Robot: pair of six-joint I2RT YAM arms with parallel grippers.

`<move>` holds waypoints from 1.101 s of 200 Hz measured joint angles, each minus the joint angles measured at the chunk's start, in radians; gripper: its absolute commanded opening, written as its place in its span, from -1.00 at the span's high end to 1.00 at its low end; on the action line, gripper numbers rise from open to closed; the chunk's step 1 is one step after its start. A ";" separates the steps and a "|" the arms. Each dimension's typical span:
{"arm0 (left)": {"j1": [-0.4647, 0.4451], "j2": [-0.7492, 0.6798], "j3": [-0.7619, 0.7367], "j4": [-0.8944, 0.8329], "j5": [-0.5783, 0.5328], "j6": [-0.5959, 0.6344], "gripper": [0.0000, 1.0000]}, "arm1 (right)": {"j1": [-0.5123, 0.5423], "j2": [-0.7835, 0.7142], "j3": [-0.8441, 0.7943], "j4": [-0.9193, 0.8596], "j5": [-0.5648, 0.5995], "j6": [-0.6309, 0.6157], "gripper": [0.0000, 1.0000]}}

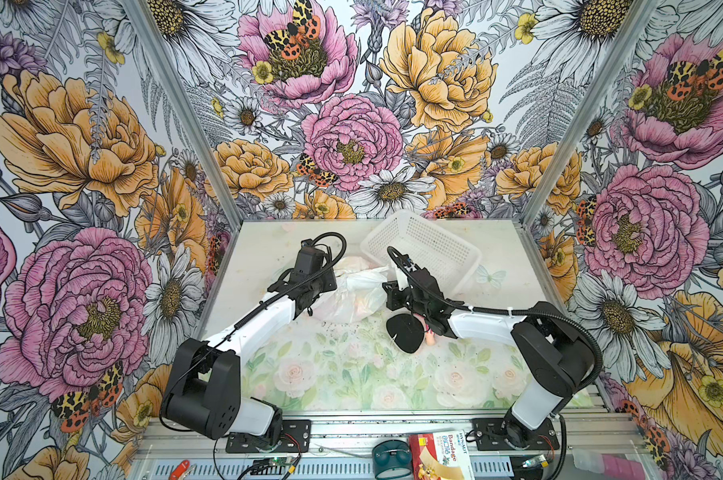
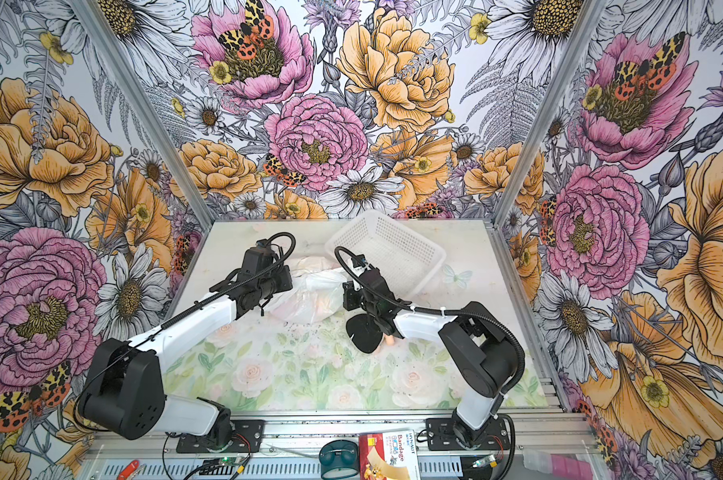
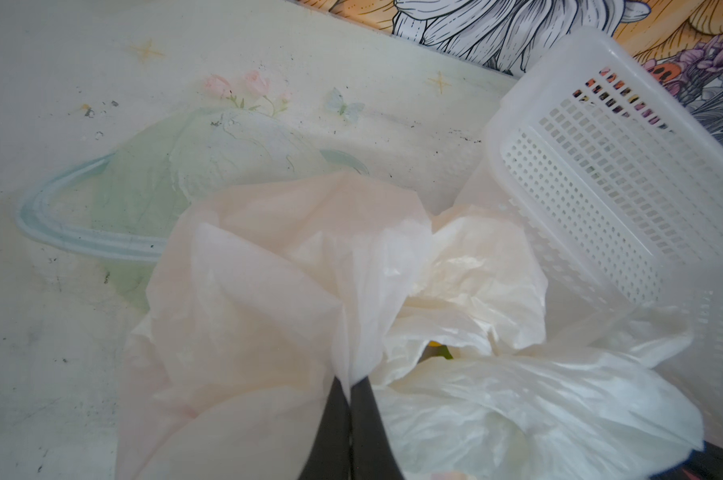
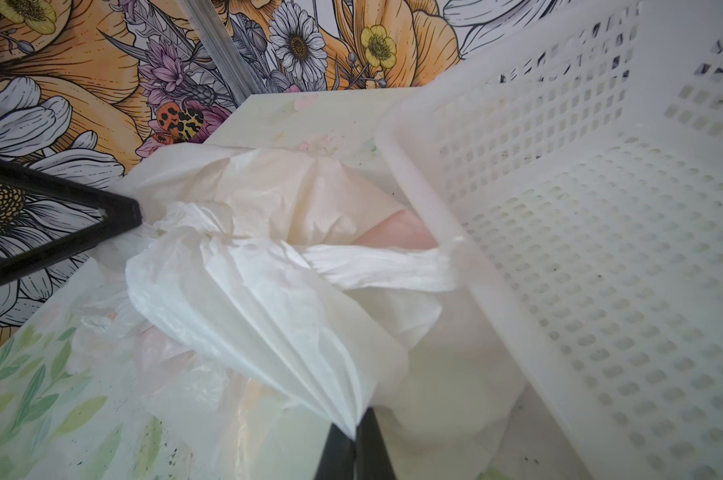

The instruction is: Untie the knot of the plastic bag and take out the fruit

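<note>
Pinching the bag (image 1: pixel 353 295) from both sides, your two hands are some way apart over the middle of the counter (image 1: pixel 351 374). Your left hand (image 3: pixel 351 380) is clamped on a pleated fold of the thin white film, its dark fingers pressed together with the plastic fanning out from between them. Your right hand (image 4: pixel 355 432) is likewise closed on a gathered fold of the bag's opposite side, the pleats running straight into its tips.

In both top views the bag (image 2: pixel 309 299) lies crumpled on the counter between the two wrists, just in front of the white basket (image 1: pixel 426 249), which sits turned at an angle near the back wall. Seen from the right wrist, a twisted handle (image 4: pixel 376 266) stretches across to the basket's rim (image 4: pixel 434 216) and touches it.

The knot itself cannot be made out (folds of film cover the spot). Of the fruit, only a small yellow-green glimpse (image 3: pixel 438 347) shows through a gap in the plastic, and faint pink and orange tints show through the bag's skin in a top view.

A doll (image 1: pixel 407 332) with black hair lies on the counter, partly under your right arm.
</note>
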 measured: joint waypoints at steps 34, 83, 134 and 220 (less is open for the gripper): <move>0.006 -0.002 -0.007 -0.001 -0.007 -0.001 1.00 | 0.000 0.000 -0.019 0.016 0.008 0.003 1.00; 0.046 -0.029 -0.024 -0.007 -0.008 -0.027 1.00 | -0.016 -0.006 -0.056 0.053 0.032 0.030 1.00; 0.079 -0.060 -0.055 -0.007 -0.016 -0.053 1.00 | -0.060 -0.011 -0.116 0.123 0.037 0.083 1.00; 0.079 -0.087 -0.073 0.004 -0.018 -0.061 1.00 | -0.073 -0.060 -0.154 0.158 0.064 0.085 -0.14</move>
